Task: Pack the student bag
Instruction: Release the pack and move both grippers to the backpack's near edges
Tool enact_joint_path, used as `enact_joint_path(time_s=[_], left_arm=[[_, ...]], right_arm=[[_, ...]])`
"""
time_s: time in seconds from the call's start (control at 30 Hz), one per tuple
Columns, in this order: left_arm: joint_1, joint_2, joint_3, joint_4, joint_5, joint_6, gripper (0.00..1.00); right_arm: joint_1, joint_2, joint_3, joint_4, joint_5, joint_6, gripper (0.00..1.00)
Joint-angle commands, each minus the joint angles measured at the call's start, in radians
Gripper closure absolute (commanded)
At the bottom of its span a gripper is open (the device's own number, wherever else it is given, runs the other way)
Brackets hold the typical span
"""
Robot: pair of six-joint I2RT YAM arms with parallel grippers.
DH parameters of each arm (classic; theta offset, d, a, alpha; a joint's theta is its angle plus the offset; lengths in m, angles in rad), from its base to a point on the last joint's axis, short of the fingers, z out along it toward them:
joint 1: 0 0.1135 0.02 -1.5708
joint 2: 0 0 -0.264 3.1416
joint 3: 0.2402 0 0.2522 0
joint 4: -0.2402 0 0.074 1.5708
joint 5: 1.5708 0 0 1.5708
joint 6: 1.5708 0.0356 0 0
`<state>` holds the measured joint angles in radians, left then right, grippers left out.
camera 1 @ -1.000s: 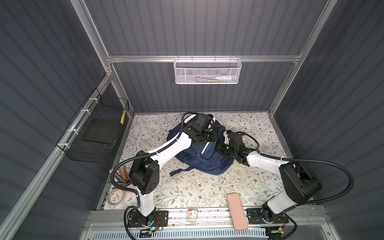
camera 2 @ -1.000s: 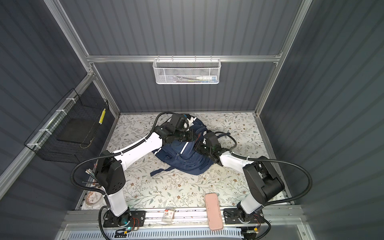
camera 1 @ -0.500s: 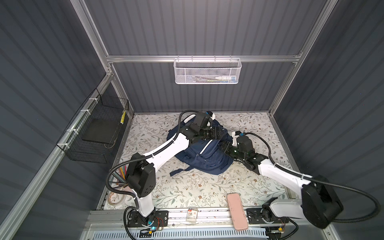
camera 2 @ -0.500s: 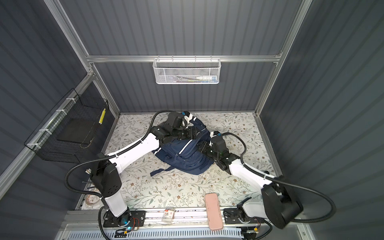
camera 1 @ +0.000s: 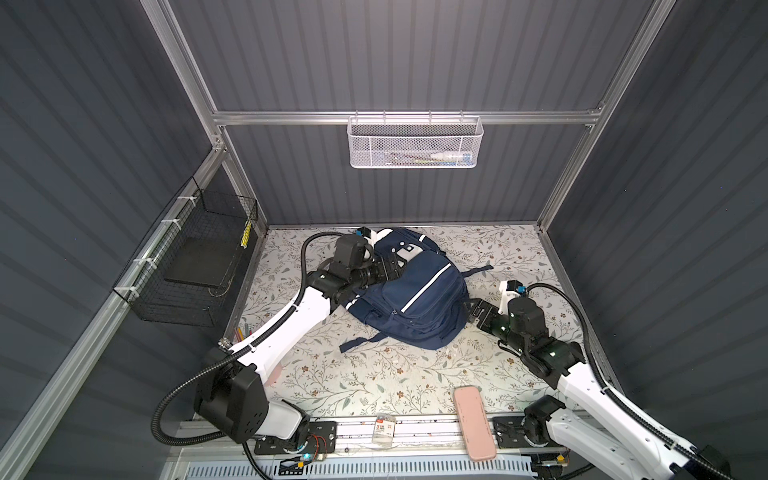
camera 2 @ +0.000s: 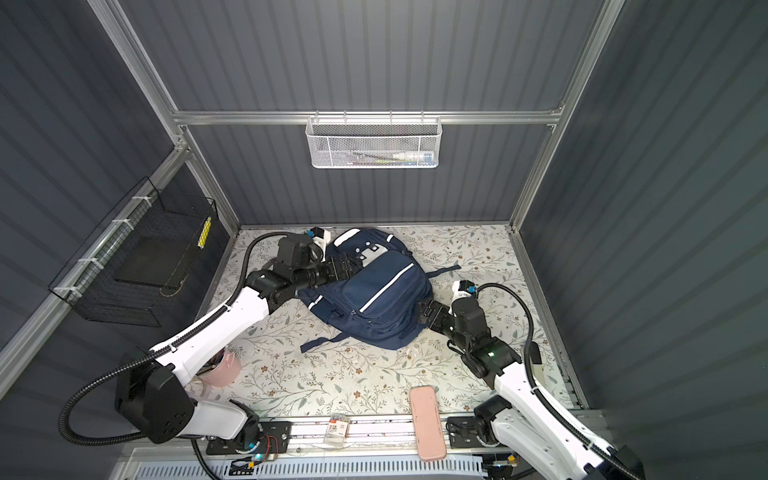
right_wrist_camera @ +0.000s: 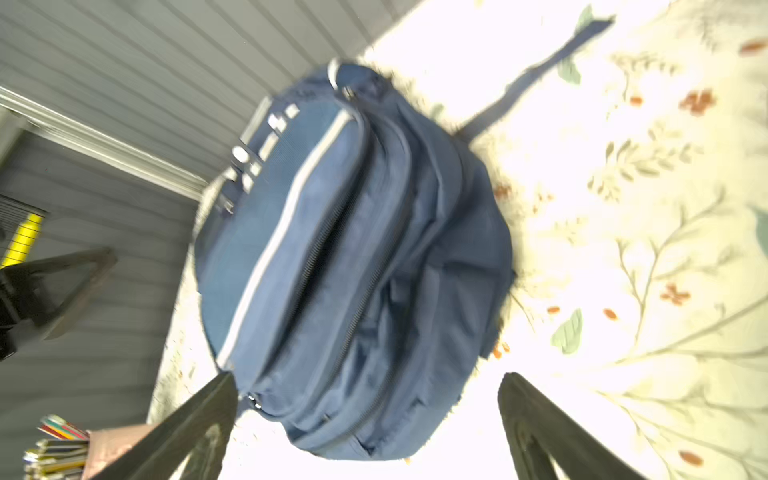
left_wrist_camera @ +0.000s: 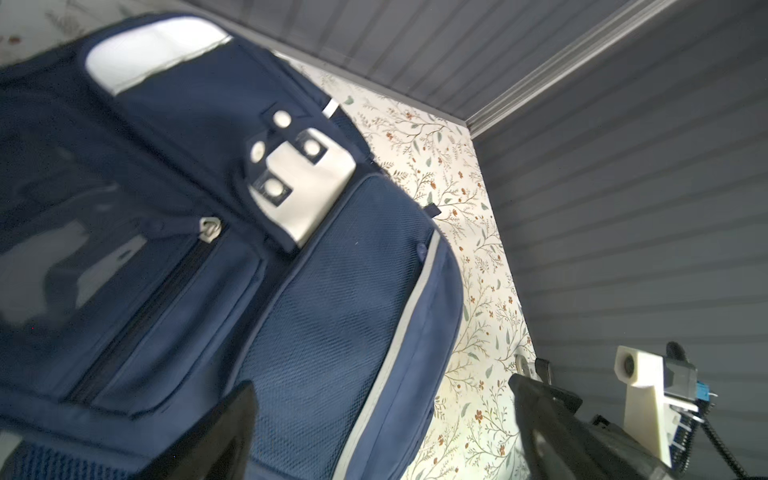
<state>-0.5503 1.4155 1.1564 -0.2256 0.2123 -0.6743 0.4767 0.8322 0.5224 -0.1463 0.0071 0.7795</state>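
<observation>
The student bag [camera 1: 415, 295] [camera 2: 382, 299], navy with white stripes, lies flat on the floral table in both top views. Its zips look closed. My left gripper [camera 1: 394, 266] [camera 2: 352, 266] hovers over the bag's far left part. In the left wrist view it [left_wrist_camera: 380, 382] stands open above the mesh pocket of the bag [left_wrist_camera: 332, 311], holding nothing. My right gripper [camera 1: 471, 309] [camera 2: 424, 311] is at the bag's right side. In the right wrist view it [right_wrist_camera: 366, 377] is open, and the bag [right_wrist_camera: 353, 257] lies just ahead of its fingers, blurred.
A pink case [camera 1: 473, 422] and a small packet [camera 1: 383, 430] lie on the front rail. A pink cup of pencils [camera 2: 224, 365] stands front left. A black wire basket [camera 1: 195, 266] hangs on the left wall and a white mesh basket [camera 1: 415, 143] on the back wall.
Both grippers have gone from shut to open. The right gripper has drawn back off the bag toward the right. The left gripper has shifted slightly left over the bag.
</observation>
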Motion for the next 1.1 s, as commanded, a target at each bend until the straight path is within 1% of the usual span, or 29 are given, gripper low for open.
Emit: enact_joint_path(time_s=[0.0, 0.07, 0.13, 0.17, 0.23, 0.3, 0.37, 0.47, 0.5, 0.53, 0.6, 0.7, 0.77, 0.83, 0.87, 0.9, 0.93, 0.97, 1.0, 1.03, 1.07], left_arm=[[-0.003, -0.044, -0.109, 0.071, -0.020, -0.083, 0.09], [-0.003, -0.047, -0.170, 0.143, -0.031, -0.135, 0.18], [-0.003, -0.035, -0.221, 0.232, -0.023, -0.185, 0.25], [-0.003, -0.023, -0.239, 0.268, -0.021, -0.205, 0.27], [-0.003, -0.006, -0.264, 0.305, -0.020, -0.232, 0.29], [-0.003, -0.004, -0.285, 0.318, -0.044, -0.257, 0.30], [-0.002, -0.003, -0.316, 0.352, -0.060, -0.282, 0.34], [-0.003, 0.018, -0.345, 0.420, -0.051, -0.314, 0.42], [-0.003, 0.026, -0.347, 0.431, -0.047, -0.313, 0.43], [-0.003, 0.036, -0.342, 0.424, -0.046, -0.306, 0.43], [-0.005, 0.051, -0.331, 0.381, -0.055, -0.292, 0.42], [-0.007, 0.040, -0.384, 0.417, -0.051, -0.315, 0.40], [-0.008, 0.020, -0.396, 0.413, -0.075, -0.311, 0.39], [-0.008, 0.032, -0.389, 0.444, -0.062, -0.317, 0.43], [-0.010, 0.050, -0.382, 0.469, -0.039, -0.326, 0.45], [-0.011, 0.069, -0.373, 0.491, -0.013, -0.328, 0.51], [-0.014, 0.087, -0.358, 0.490, 0.006, -0.320, 0.61], [-0.016, 0.099, -0.349, 0.482, 0.014, -0.318, 0.66], [-0.016, 0.105, -0.352, 0.491, 0.022, -0.321, 0.68], [-0.016, 0.111, -0.358, 0.505, 0.032, -0.323, 0.72], [-0.017, 0.114, -0.358, 0.506, 0.036, -0.322, 0.83]], right_arm=[[0.067, 0.038, 0.051, -0.052, -0.019, -0.014, 0.01], [0.144, 0.067, 0.065, -0.026, 0.018, 0.004, 0.02], [0.231, 0.116, 0.092, -0.014, 0.079, 0.013, 0.03], [0.275, 0.148, 0.113, -0.005, 0.109, 0.009, 0.03], [0.353, 0.220, 0.158, 0.009, 0.153, -0.001, 0.04], [0.409, 0.306, 0.206, 0.025, 0.164, -0.006, 0.07], [0.465, 0.388, 0.248, 0.051, 0.194, -0.008, 0.08], [0.507, 0.486, 0.294, 0.088, 0.213, 0.006, 0.13], [0.512, 0.513, 0.307, 0.100, 0.206, 0.010, 0.15], [0.515, 0.541, 0.321, 0.113, 0.188, 0.007, 0.19], [0.515, 0.579, 0.344, 0.121, 0.162, 0.020, 0.23], [0.515, 0.599, 0.367, 0.113, 0.143, 0.033, 0.28], [0.516, 0.605, 0.365, 0.118, 0.152, 0.038, 0.30], [0.516, 0.621, 0.365, 0.128, 0.156, 0.037, 0.35], [0.516, 0.634, 0.368, 0.132, 0.155, 0.039, 0.37], [0.516, 0.644, 0.374, 0.135, 0.149, 0.042, 0.39], [0.516, 0.657, 0.386, 0.136, 0.137, 0.043, 0.43], [0.516, 0.670, 0.398, 0.132, 0.123, 0.046, 0.45], [0.516, 0.679, 0.407, 0.128, 0.115, 0.051, 0.46], [0.517, 0.686, 0.409, 0.131, 0.118, 0.059, 0.48], [0.517, 0.692, 0.403, 0.143, 0.124, 0.070, 0.48]])
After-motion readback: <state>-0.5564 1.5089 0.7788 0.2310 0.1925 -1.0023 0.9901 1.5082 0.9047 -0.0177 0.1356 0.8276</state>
